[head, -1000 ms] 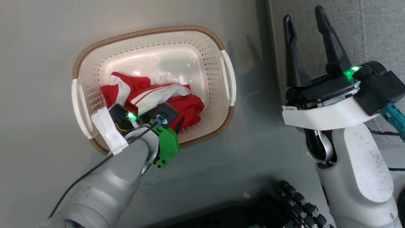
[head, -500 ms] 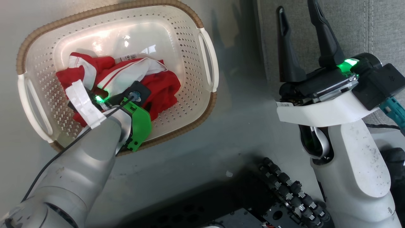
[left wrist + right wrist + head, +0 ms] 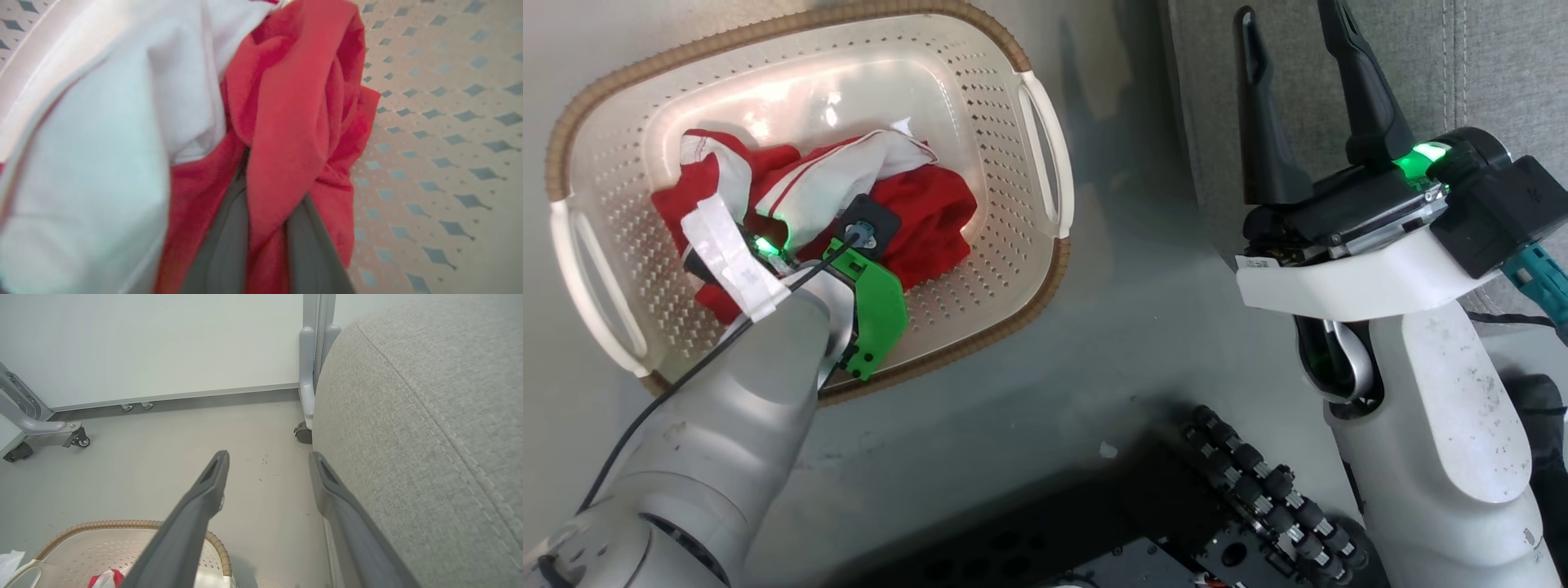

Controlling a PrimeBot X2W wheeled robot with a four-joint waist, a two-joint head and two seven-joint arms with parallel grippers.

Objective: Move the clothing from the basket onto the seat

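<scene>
The clothing (image 3: 923, 212), red with a white panel, lies bunched in the cream basket (image 3: 980, 122) on the floor at upper left. My left arm reaches down into the basket, its wrist covering the pile. In the left wrist view my left gripper (image 3: 269, 183) is shut on a fold of the red clothing (image 3: 286, 122), with the white panel to its left. My right gripper (image 3: 1288, 33) stands open and empty above the edge of the grey seat (image 3: 1486, 73). In the right wrist view it (image 3: 268, 457) hangs beside the seat (image 3: 429, 416), over the floor.
The basket stands on smooth grey floor, just left of the seat's side. My dark wheeled base (image 3: 1258, 490) shows at the bottom. Beyond the seat a grey frame on castors (image 3: 304, 435) stands against a pale wall, with another wheeled leg (image 3: 77, 439) at left.
The head camera has swung, so the basket sits further left and higher. My left gripper has sunk into the clothing and its fingers have come together on the red fabric. The right arm has lowered a little.
</scene>
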